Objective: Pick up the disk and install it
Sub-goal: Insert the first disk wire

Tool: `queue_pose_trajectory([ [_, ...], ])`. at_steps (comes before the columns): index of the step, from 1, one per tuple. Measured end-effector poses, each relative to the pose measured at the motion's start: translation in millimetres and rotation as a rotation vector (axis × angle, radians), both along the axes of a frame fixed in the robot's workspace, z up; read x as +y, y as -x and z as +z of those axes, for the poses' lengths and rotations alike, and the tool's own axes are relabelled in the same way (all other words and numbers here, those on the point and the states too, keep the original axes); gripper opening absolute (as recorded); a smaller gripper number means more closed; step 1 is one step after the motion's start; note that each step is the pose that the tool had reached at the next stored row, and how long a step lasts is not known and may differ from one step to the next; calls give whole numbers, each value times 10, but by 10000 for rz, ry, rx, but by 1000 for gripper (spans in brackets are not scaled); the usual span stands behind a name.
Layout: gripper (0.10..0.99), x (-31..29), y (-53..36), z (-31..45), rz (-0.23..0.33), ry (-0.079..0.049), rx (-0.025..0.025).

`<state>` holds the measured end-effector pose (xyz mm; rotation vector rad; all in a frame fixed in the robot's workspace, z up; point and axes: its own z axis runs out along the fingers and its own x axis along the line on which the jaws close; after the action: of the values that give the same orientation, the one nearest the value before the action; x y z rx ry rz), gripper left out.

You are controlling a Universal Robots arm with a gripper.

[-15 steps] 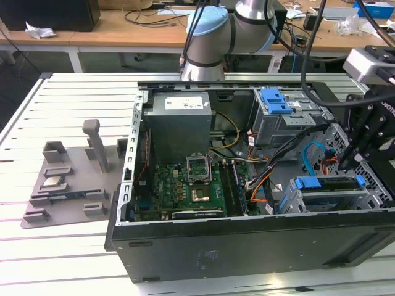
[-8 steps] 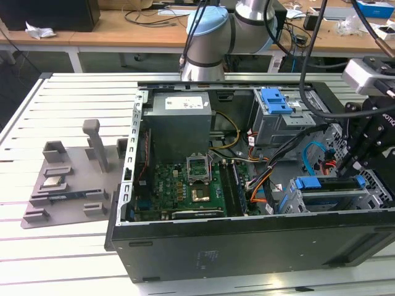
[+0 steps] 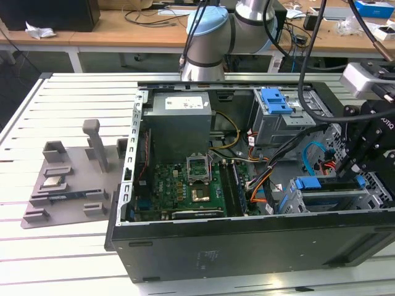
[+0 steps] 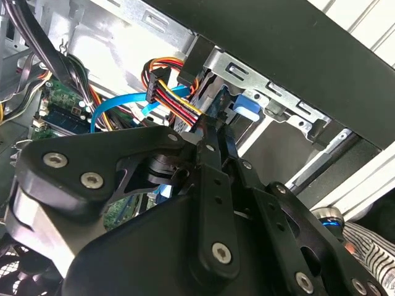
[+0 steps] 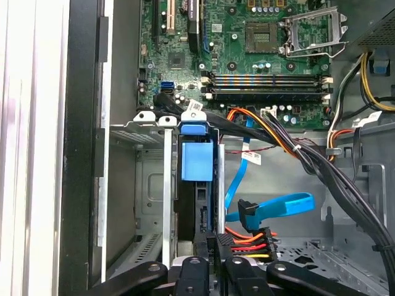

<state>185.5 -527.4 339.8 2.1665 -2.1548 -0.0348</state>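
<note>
End effector (image 5: 213, 262) closed on the disk (image 5: 197, 160), mostly hidden in its bay (image 5: 148, 185).

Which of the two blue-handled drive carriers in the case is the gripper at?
The lower one, seated in the drive cage by the case's front edge, at the exterior view's right; the gripper hangs right beside it. The other blue carrier sits farther back, apart from the gripper.

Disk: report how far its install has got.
Done: the disk stands on edge inside a drive cage slot in the computer case. In hand: the gripper is at the disk's near edge. Left: I cannot tell whether it is fully seated; the blue cable beside it looks unplugged.
</note>
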Motion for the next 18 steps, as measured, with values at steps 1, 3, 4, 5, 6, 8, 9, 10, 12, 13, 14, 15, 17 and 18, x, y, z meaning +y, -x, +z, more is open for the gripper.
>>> queue_pose_trajectory([
  [1,169,0,0,3,0,-2,-2],
  [3,169,0,0,30,0,20,-16],
  [4,169,0,0,37,0,19,-21],
  [5,169,0,0,44,-1,22,-24],
  [6,169,0,1,44,-13,22,-27],
  [8,169,0,1,44,-90,24,-28],
  [9,169,0,1,44,-154,26,-28],
  [10,169,0,1,44,-235,29,-28],
  [12,169,-2,0,37,-270,29,-27],
  [13,169,-3,0,35,-269,28,-28],
  [14,169,-4,0,30,-269,26,-28],
  [15,169,-6,0,27,-269,27,-28],
  [17,169,-7,0,20,-270,27,-27],
  [18,169,-7,0,17,-269,27,-27],
])
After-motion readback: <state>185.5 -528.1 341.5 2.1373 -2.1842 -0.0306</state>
